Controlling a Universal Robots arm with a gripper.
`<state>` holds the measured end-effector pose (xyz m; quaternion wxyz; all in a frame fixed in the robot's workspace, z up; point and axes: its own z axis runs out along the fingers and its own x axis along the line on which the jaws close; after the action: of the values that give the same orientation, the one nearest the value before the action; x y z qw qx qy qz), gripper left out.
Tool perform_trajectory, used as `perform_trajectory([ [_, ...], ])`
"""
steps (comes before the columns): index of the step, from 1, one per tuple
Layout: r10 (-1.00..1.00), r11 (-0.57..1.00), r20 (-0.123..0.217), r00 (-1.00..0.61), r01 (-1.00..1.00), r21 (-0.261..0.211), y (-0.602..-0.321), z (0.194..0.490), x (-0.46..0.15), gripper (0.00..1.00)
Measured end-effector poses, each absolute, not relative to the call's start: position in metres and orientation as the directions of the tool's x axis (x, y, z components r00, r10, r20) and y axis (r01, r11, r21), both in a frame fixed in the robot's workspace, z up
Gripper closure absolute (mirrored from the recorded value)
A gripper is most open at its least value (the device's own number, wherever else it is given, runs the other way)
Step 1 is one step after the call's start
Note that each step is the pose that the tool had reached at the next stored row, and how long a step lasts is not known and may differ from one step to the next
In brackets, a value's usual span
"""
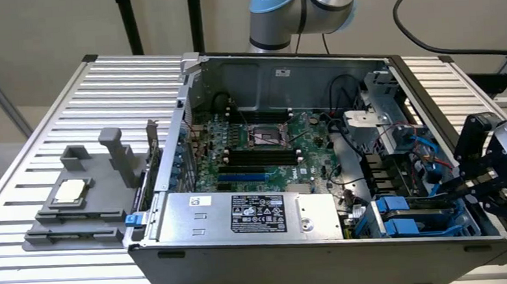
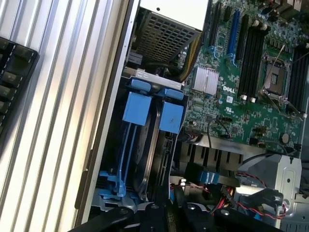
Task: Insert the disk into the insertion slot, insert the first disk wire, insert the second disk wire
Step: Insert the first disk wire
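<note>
- A processor chip is seen on a grey fixture on the slatted tabletop, at the exterior view's left. It is well apart from the work and judged to be at no risk.
- The power supply lies just beside the insertion slot. A sideways slip could drive the disk's end against its metal wall.
- The disk is stood on edge in the slot, held in its bright blue carrier. Whether it is fully seated cannot be told. If pressed while tilted, it could be jammed on the rails or a blue clip could be snapped.
- Near the slot, a blue wire and thin red and black wires are draped across the bay. They could be snagged or pinched by any move made close beside them.
- The gripper is reached into the case at the exterior view's right, just over the disk's end. In the wrist view its fingers are drawn nearly together. No clear hold on anything can be made out.
- On the power supply's black label, white print is seen but cannot be read.
- On the motherboard, "DELL" is read in white (the only legible word).
</note>
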<state>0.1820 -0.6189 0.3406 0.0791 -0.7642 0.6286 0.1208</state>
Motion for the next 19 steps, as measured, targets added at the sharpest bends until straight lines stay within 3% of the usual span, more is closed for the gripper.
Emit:
perform_trajectory([
  [1,-0.942,-0.197,-0.284,0.182,-0.98,0.027,-0.62,0.342,0.175,0.84],
  [19,-0.955,-0.16,-0.257,0.148,-0.987,0.026,-0.62,0.346,0.153,0.84],
])
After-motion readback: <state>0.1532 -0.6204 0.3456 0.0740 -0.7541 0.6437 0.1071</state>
